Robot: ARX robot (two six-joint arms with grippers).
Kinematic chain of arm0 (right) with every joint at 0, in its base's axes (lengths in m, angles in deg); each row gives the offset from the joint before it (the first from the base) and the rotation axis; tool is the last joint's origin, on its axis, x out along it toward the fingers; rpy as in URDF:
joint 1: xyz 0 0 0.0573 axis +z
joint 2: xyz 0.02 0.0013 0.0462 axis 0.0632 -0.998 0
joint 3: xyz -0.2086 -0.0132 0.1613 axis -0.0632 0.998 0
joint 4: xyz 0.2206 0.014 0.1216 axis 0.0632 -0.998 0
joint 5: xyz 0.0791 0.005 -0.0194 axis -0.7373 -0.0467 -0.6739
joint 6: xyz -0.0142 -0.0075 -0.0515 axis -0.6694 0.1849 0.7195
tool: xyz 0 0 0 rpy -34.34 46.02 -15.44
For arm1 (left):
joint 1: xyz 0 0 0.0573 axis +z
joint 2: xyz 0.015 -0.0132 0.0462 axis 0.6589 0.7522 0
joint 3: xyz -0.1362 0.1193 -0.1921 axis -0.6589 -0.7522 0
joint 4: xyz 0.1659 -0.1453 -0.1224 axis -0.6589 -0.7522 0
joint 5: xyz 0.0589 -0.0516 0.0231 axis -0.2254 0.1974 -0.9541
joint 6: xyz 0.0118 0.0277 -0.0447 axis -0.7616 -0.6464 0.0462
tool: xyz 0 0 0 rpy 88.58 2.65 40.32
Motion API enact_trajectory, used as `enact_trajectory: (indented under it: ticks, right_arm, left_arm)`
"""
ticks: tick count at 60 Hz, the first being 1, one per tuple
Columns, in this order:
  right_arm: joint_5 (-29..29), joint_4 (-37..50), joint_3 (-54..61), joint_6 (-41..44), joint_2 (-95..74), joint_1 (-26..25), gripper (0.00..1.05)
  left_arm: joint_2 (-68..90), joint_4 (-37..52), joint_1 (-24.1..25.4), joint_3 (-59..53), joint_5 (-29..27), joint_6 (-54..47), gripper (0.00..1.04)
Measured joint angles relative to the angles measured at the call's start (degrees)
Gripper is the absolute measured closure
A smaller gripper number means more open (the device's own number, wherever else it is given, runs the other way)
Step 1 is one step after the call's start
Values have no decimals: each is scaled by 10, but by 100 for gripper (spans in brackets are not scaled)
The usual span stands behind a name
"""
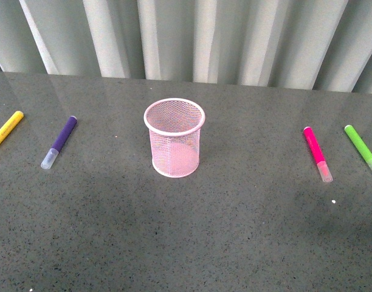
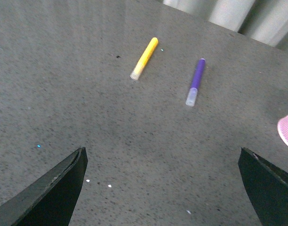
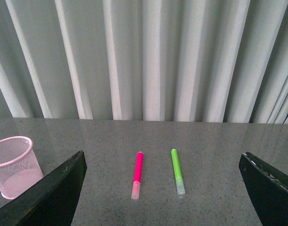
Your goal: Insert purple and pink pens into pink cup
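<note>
The pink cup [image 1: 174,137] stands upright and empty in the middle of the dark table; it also shows in the right wrist view [image 3: 15,165], and its rim [image 2: 287,131] peeks into the left wrist view. The purple pen [image 1: 59,141] lies flat to the cup's left [image 2: 195,81]. On the cup's right lies the pink pen [image 1: 316,153], seen too from the right wrist [image 3: 137,174]. Neither arm shows in the front view. My left gripper [image 2: 163,162] hangs open above bare table, short of the purple pen. The right gripper [image 3: 163,165] is open, with the pink pen lying beyond it.
A yellow marker [image 1: 6,130] lies left of the purple pen, near the table's left edge [image 2: 144,57]. A lime green marker [image 1: 361,150] lies right of the pink pen [image 3: 177,171]. A pale pleated curtain [image 1: 192,36] runs behind the table's far edge.
</note>
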Motion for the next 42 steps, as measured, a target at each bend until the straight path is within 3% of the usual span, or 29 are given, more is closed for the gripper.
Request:
enact_trajectory:
  ticks: [6, 16, 20, 24, 42]
  right_arm:
    - [0, 0, 0, 0, 0, 0, 7]
    - [0, 0, 0, 0, 0, 0, 7]
    - [0, 0, 0, 0, 0, 0, 7]
    - [1, 0, 0, 0, 0, 0, 7]
    - [0, 0, 0, 0, 0, 0, 7]
  left_arm:
    - [66, 45, -5, 25, 15, 6, 7]
    - [267, 143, 22, 127, 121, -20, 7]
    - [339, 160, 27, 166, 135, -30, 7]
    - [412, 150, 30, 216, 164, -33, 7]
    - [620, 63, 25, 391, 191, -48, 7]
